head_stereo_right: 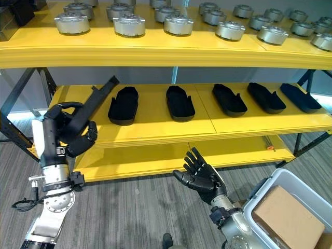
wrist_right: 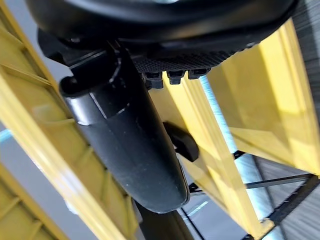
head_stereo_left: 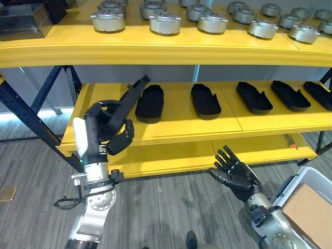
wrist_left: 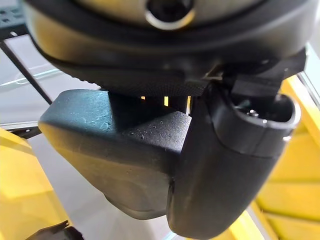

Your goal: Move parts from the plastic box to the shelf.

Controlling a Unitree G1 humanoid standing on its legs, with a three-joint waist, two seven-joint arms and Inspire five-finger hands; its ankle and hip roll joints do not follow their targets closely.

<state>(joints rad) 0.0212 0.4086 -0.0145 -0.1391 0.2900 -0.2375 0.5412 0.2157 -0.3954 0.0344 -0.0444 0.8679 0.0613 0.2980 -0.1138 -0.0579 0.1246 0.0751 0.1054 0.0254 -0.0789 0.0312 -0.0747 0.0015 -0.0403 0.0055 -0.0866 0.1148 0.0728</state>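
Bare middle shelf [head_stereo_left: 104, 98] left of black parts [head_stereo_left: 150, 103]; upper shelf [head_stereo_left: 155, 49] overhangs, clearance probably tight.

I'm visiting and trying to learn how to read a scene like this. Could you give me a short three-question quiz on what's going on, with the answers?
1. True or false: the left hand is curled round a long black part.
2. Which is the state of the right hand? A) gripping a part B) open, holding nothing C) resting on the shelf
3. Fill in: on the middle yellow shelf five black parts lie in a row, and the top shelf holds round ______ parts.

Key: 1 true. 2 B. 3 silver metal.
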